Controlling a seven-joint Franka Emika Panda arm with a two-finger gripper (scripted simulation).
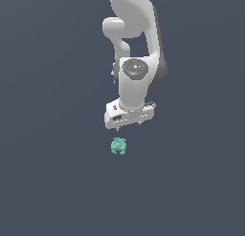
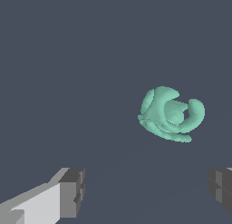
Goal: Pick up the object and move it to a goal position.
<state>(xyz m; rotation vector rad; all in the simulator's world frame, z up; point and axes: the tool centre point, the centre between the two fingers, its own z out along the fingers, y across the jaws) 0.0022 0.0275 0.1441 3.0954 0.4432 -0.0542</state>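
Teal-green against a flat slate-grey ground, the object (image 1: 118, 146) is the only loose thing in the scene: one small lumpy piece with curled, knobby lobes. There is one white arm (image 1: 136, 34) and one gripper (image 1: 128, 124) with two fingers.

Taking the gripper as the landmark, the object sits just below it in the exterior view and slightly toward that view's left, apart from it with a strip of bare ground (image 1: 48, 182) showing between them. In the wrist view the object (image 2: 171, 114) lies beyond the two dark grey fingertips (image 2: 72, 191), not between them, and nearer to the line of the second fingertip (image 2: 221, 189) than to the first. Neither finger touches it.

The fingers are spread wide, one near each side edge of the wrist view, with nothing in the gap but ground.

The arm comes down from the top of the exterior view, its last links roughly vertical, the round wrist joint (image 1: 135, 69) facing the camera and the gripper body (image 1: 129, 113) pointing downward with a slight tilt. Whether the object rests on the ground or floats cannot be told; no shadow shows.
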